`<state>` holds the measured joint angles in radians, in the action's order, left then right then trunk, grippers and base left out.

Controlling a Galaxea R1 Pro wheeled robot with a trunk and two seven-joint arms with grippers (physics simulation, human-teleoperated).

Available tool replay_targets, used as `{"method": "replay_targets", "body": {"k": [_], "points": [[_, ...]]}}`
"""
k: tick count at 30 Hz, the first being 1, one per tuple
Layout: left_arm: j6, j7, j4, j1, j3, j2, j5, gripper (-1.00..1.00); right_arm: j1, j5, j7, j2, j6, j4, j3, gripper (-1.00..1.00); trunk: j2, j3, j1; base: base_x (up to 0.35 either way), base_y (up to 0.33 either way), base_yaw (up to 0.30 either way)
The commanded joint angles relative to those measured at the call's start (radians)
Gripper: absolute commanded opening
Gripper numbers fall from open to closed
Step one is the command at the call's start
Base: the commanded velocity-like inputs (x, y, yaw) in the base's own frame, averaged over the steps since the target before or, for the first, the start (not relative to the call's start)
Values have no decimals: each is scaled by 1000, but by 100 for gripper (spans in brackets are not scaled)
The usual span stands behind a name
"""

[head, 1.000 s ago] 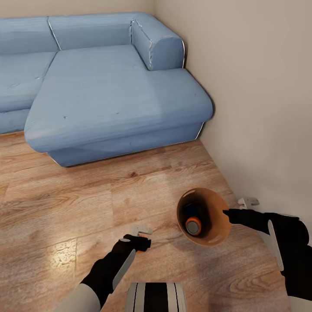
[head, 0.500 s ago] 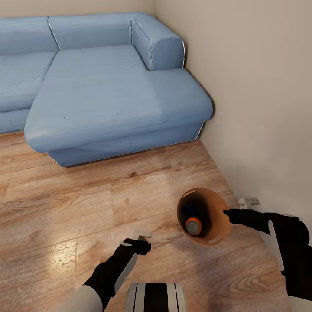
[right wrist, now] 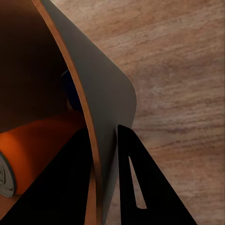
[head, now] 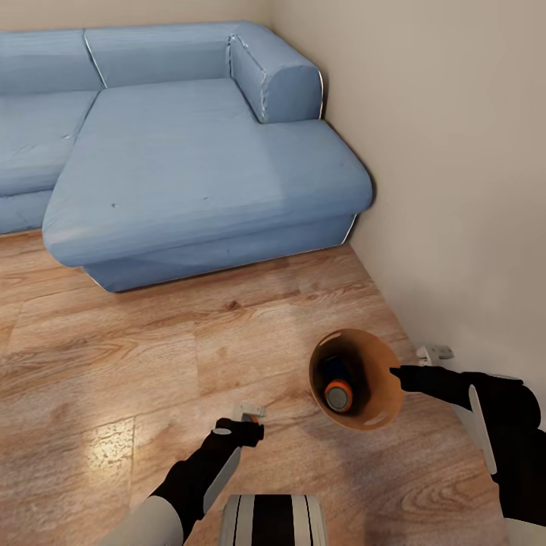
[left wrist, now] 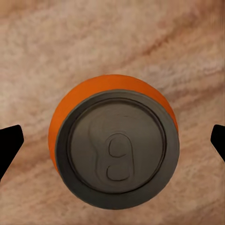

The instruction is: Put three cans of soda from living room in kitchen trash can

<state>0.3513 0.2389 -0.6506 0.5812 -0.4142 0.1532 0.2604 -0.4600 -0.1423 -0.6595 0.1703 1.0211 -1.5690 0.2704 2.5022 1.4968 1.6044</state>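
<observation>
Cans: 3, no readable labels | 2 in bin (head: pixel 383 394), lower right | right hand (right wrist: pixel 105 140) pinching bin rim | left hand (left wrist: pixel 112 140) spread around orange can (left wrist: pixel 115 140)

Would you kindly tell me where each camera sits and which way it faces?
Head view: from the robot's head, down over wood floor, blue sofa, both black arms.
Left wrist view: straight down on an upright orange soda can; left gripper tips at the edges.
Right wrist view: along the right gripper, pinching the brown copper bin's rim.
Shared: head and right wrist views both show that bin holding an orange can.
</observation>
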Motion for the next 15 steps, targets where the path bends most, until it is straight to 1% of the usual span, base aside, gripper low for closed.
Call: {"method": "replay_targets", "body": {"k": [1, 7, 10, 12, 15], "points": [[-2, 0, 0, 0, 0, 0, 0, 100, 0, 26, -5, 0, 7, 0, -1, -100, 0, 0, 0, 0, 0, 0], [-6, 0, 19, -1, 0, 0, -2, 100, 0, 26, -6, 0, 8, 0, 0, -100, 0, 0, 0, 0, 0, 0], [-34, 0, 33, 0, 0, 1, 0, 100, 0, 26, -6, 0, 8, 0, -1, -100, 0, 0, 0, 0, 0, 0], [-46, 0, 56, 7, 0, 2, 0, 100, 0, 26, -6, 0, 8, 0, -1, -100, 0, 0, 0, 0, 0, 0], [-82, 0, 101, 24, 0, 12, 0, 100, 0, 26, -5, 0, 8, 0, -2, -100, 0, 0, 0, 0, 0, 0]]}}
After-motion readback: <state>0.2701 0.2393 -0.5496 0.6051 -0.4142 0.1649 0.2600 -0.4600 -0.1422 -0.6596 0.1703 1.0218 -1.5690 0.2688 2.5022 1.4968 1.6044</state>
